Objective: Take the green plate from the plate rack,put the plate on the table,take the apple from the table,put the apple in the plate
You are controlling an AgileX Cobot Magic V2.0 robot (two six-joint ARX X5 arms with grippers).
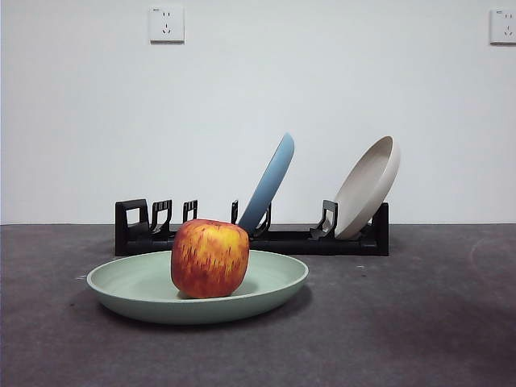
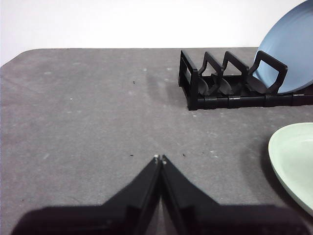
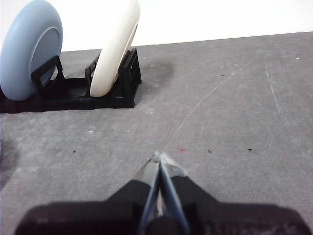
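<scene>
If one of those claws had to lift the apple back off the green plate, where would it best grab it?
Probably from straight above, jaws closing on the apple's widest middle. It sits upright near the centre of the green plate, whose raised rim gets in the way of a low sideways approach, while nothing stands over the fruit. Both the left gripper and right gripper are shut and away from it.

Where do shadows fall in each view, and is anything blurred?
Front view: soft shadow under the pale green round plate, all sharp. Left wrist view: shut left hand slightly soft, faint shadow beside the black slotted rack. Right wrist view: shut right hand blurred.
</scene>
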